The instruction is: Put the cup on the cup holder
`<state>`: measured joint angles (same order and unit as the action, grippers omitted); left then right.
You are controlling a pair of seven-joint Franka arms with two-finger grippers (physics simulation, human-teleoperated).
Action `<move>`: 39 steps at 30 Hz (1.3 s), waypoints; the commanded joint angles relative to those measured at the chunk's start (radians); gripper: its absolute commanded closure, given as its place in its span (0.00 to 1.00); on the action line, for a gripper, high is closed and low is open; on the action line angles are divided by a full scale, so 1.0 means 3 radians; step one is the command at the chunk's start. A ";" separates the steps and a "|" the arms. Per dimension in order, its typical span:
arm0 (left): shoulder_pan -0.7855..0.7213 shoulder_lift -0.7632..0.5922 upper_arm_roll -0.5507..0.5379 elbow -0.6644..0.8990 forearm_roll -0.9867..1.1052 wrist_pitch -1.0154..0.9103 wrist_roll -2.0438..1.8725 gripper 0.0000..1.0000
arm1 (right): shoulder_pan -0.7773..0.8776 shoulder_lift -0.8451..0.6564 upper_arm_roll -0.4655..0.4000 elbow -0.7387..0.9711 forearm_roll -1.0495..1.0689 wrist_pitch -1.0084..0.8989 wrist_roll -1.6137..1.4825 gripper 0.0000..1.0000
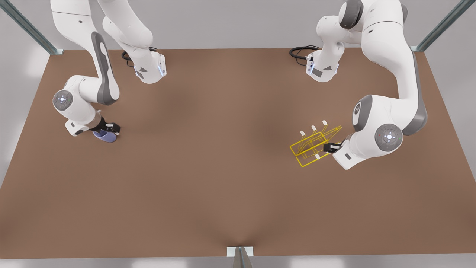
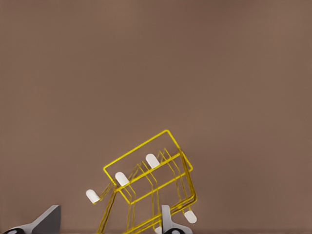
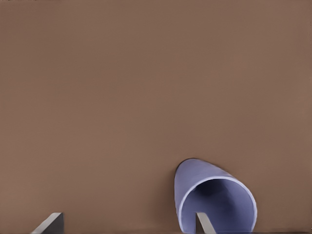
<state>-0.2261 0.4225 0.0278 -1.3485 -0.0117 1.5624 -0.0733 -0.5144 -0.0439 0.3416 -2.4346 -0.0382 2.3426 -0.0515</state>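
In the front view, my right gripper point(image 1: 108, 131) sits low at the cup point(image 1: 105, 136), which stands on the brown desk point(image 1: 223, 178) toward that view's left. My left gripper point(image 1: 332, 147) is at the yellow cup holder point(image 1: 314, 145), well apart on the view's right.

From the left wrist, the fingers point(image 2: 168, 222) stand wide, one poking into the holder's wires; nothing is clamped.

From the right wrist, the fingers point(image 3: 204, 224) are also wide, one inside the cup's mouth. I judge no grasp made yet; lifting, carrying and hanging the cup all remain.
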 commanded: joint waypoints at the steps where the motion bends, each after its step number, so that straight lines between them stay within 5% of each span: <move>1: -0.0059 -0.0023 -0.0006 0.0005 0.0116 -0.0028 -0.0011 0.00 | 0.0390 0.0003 0.0048 -0.0015 0.0025 0.0148 0.0008 0.00; 27: -0.0269 -0.0043 -0.0134 0.0005 0.0331 -0.0156 0.0025 0.00 | -0.0106 0.0100 0.0099 -0.0317 -0.0118 0.0255 -0.0191 0.00; 39: -0.0162 -0.0054 -0.0241 0.0010 0.0239 -0.0345 -0.0062 0.00 | -0.0136 0.0392 0.0293 0.0087 -0.0399 0.0311 -0.0626 0.00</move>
<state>-0.2881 0.4089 -0.0455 -1.3457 0.0574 1.4701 -0.0746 -0.5642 0.0722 0.4256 -2.4143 -0.1551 2.4349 -0.1410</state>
